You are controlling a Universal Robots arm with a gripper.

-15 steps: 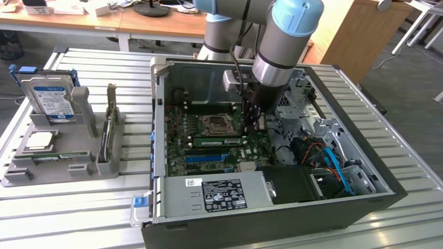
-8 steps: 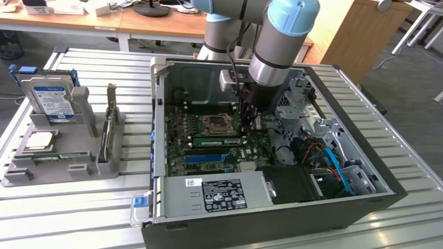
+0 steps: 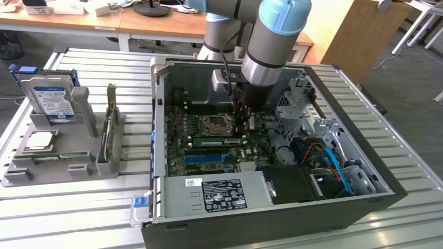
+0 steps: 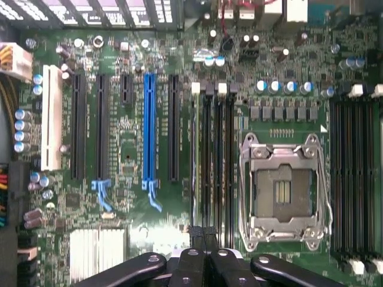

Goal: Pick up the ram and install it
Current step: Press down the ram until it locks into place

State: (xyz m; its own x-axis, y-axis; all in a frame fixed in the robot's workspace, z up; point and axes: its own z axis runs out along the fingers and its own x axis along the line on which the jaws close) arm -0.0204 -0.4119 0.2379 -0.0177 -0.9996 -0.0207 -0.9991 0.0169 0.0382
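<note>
The pincer (image 4: 204, 234), closed tight, presses on a ram (image 3: 218, 140) seated edge-on beside the CPU socket (image 4: 282, 190); the arm hides the case's (image 3: 360, 202) rear.

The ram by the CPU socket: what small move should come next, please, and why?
Probably a gentle press straight down: the shut fingers sit near one end of the ram, which lies along its slot beside the CPU socket; full seating cannot be told.

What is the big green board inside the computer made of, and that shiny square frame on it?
The green board looks like hard, lacquered circuit board: flat, glossy green, dotted with tiny parts. The square frame looks like bare metal, since it is silvery and reflects light. The blue slot looks like plastic, though that is less certain.
</note>
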